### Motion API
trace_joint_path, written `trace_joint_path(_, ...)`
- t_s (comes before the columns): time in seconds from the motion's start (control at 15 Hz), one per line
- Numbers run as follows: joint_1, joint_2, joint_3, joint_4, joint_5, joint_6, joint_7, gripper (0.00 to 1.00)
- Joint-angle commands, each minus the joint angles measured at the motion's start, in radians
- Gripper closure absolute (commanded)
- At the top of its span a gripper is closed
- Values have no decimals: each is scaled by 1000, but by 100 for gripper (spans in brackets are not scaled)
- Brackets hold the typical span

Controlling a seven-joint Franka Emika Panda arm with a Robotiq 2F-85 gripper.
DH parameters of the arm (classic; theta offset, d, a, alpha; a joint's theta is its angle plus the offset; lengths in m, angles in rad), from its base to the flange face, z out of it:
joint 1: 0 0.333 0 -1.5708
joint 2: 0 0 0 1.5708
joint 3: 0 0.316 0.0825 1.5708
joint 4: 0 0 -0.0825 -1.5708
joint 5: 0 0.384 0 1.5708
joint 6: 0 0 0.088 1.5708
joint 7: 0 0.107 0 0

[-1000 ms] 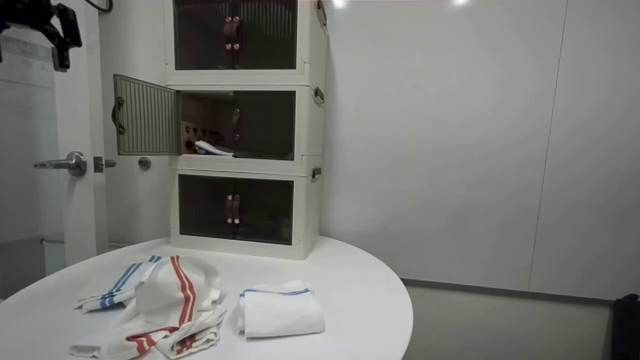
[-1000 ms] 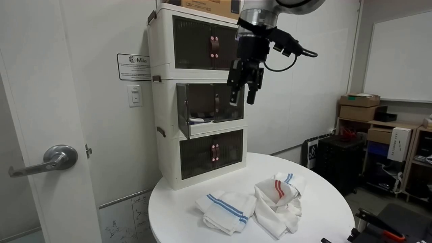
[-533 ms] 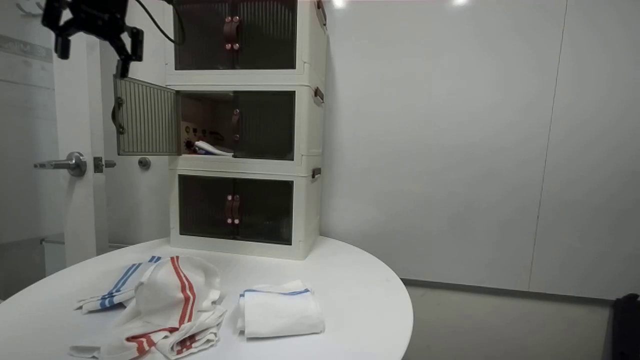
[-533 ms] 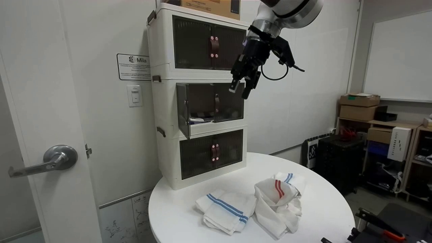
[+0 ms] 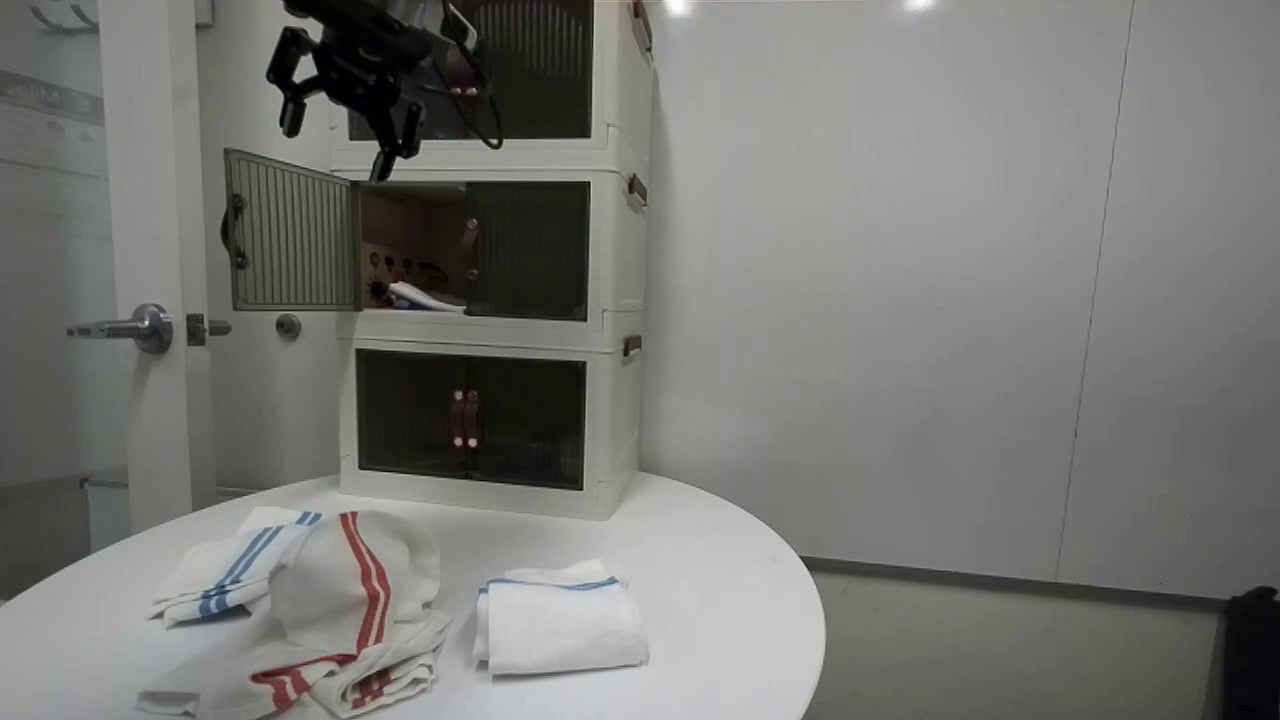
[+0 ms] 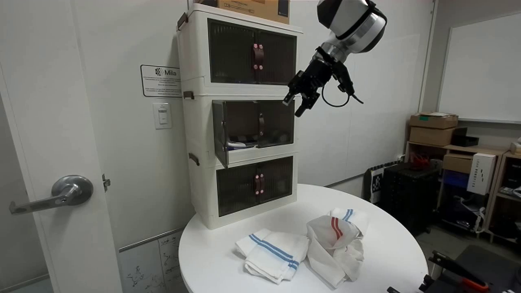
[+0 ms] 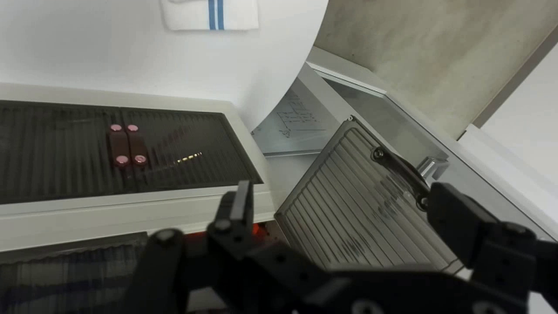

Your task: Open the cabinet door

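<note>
The cabinet (image 5: 470, 330) (image 6: 244, 89) is a white stack of three compartments with dark see-through doors. In the middle compartment the left door (image 5: 300, 235) (image 6: 221, 134) stands swung open, and the right door (image 5: 530, 250) is shut. The top and bottom doors are shut. A whitish thing (image 5: 425, 297) lies inside the middle compartment. My gripper (image 5: 337, 142) (image 6: 293, 105) is open and empty, tilted, in the air in front of the cabinet, near the height of the top of the middle compartment. In the wrist view the open door (image 7: 348, 183) and its handle show beyond the spread fingers (image 7: 344, 200).
A round white table (image 5: 720, 570) bears the cabinet. Several white cloths with red or blue stripes (image 5: 345, 600) (image 6: 272, 252) lie on it. A room door with a lever handle (image 6: 73, 191) stands beside the cabinet. A cardboard box (image 6: 256, 9) sits on top of it.
In an exterior view my gripper has moved right, from the left edge to in front of the top compartment, and the hand has tilted. The open middle door looks nearly unchanged.
</note>
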Motion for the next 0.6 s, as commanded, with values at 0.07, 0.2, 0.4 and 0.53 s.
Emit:
trace_joint_path(0.07,-45,126,52,111,81,-23,-212,0)
trace_joint_path(0.2,-63,148,76,116,69,5,-250,0)
trace_joint_path(0.4,-89,172,97,124,92,50,-284,0)
trace_joint_path(0.53,-108,181,104,133,144,71,-315,0)
